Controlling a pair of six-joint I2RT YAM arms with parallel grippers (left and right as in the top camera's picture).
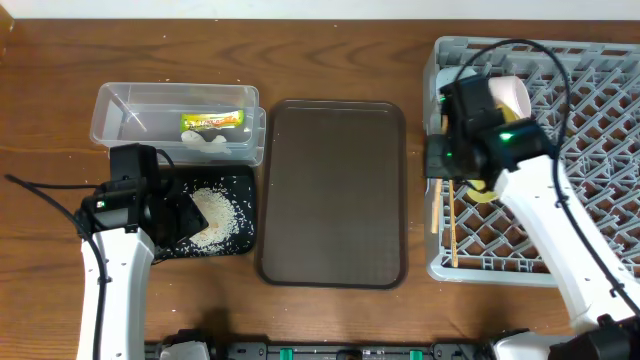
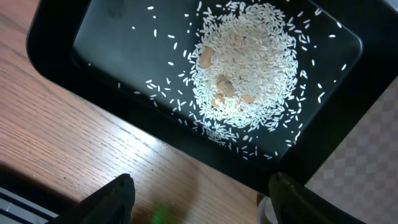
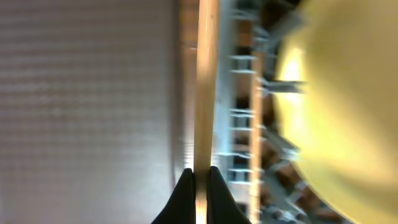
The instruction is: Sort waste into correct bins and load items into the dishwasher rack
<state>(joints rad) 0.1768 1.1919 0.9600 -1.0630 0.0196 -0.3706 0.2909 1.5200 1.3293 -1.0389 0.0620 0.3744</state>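
1. Wooden chopstick [image 3: 206, 87] is pinched between the clenched fingers of the right gripper [image 3: 201, 179]. It runs along the left edge of the grey dishwasher rack [image 1: 600, 150], next to the strip of table [image 1: 60, 60] that separates the rack from the brown serving tray [image 1: 333, 195].
2. A second chopstick [image 1: 452, 232] lies just beside the held one, on the rack's left side.
3. The yellow plate [image 3: 348, 106] sits in the rack close to the held chopstick. In the overhead view the right arm hides most of it.
4. A pale cup [image 1: 512, 95] stands in the rack near its far left corner, partly covered by the same arm.
5. The left gripper [image 2: 202, 200] hangs released, fingers wide apart and holding nothing, over the edge of the black tray [image 2: 106, 25].
6. White rice [image 2: 249, 68] lies heaped in the black tray, with loose grains scattered around the heap and a few tan scraps among them.
7. The clear tub [image 1: 120, 105], just beside the black tray on its far side, holds the green-and-yellow wrapper [image 1: 212, 122] and the white tissue [image 1: 205, 143].
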